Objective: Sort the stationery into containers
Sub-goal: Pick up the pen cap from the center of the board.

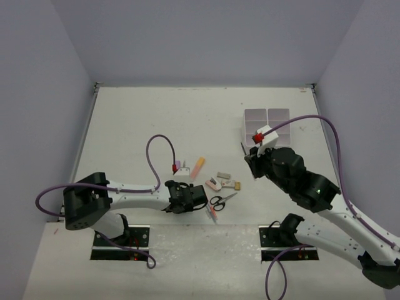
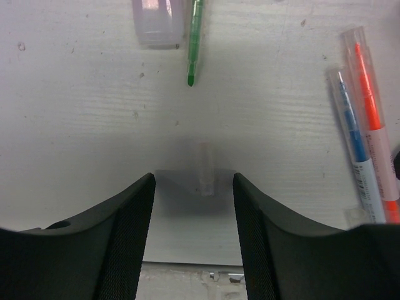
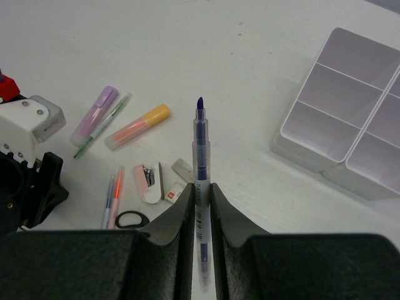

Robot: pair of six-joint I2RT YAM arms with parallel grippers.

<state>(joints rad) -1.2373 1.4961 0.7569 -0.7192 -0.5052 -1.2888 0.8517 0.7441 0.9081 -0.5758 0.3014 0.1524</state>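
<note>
You see matt black textured left fingers (image 2: 125, 237), scuffed matt white table (image 2: 75, 125), glossy clear-plastic blue pen (image 2: 353, 137) right of them.

Nothing can be read. The blue pen (image 3: 200, 169) has dark print on its barrel, perhaps a barcode, too small to make out. A white eraser (image 3: 172, 194) carries a blurred red label. The orange pen (image 2: 374, 119) shows faint, illegible lettering.

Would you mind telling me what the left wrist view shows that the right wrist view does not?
Only left wrist: a small clear plastic piece between the fingers of the open left gripper. Only right wrist: the right gripper shut on a dark blue pen, and the white plastic divided organiser box. Both: the lilac highlighter and the thin green pen.
</note>
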